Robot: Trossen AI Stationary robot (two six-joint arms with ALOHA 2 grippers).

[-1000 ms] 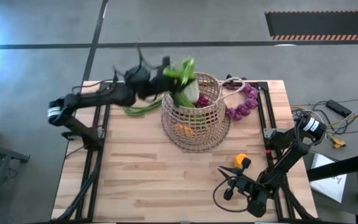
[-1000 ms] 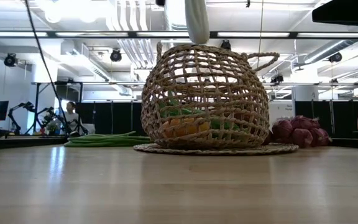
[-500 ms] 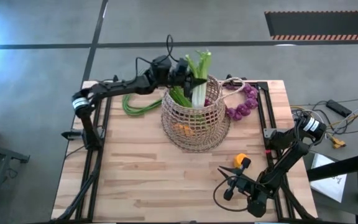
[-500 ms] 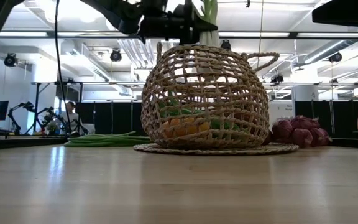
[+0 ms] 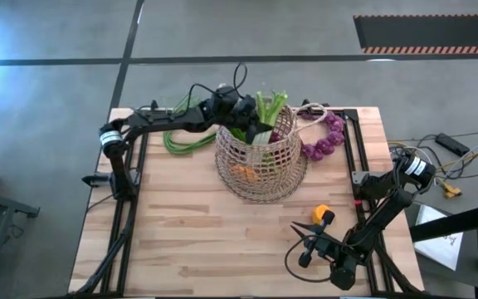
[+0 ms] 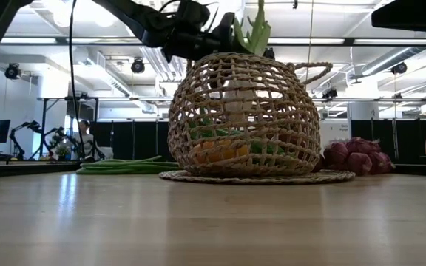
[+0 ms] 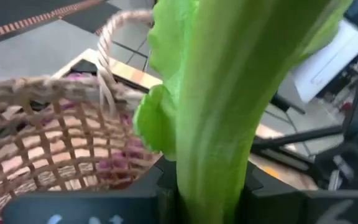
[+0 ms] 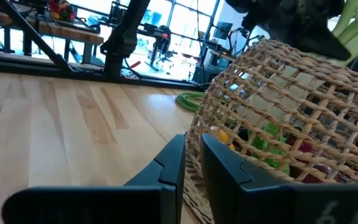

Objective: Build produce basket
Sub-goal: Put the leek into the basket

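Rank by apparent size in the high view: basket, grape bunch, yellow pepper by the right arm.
1. basket
2. grape bunch, clearly smaller
3. yellow pepper, smallest; partly hidden by the right gripper, so slightly understated.

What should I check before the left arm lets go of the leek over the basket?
1. Left claw shut on the pale leek with green leaves: ok.
2. Leek's pale end inside the round tan wicker basket: ok, visible through the weave.
3. Leek resting on the basket bottom: cannot tell.
4. Basket upright on the flat woven disc: ok.
5. Right claw clear of the basket, low at the table's near right: ok.
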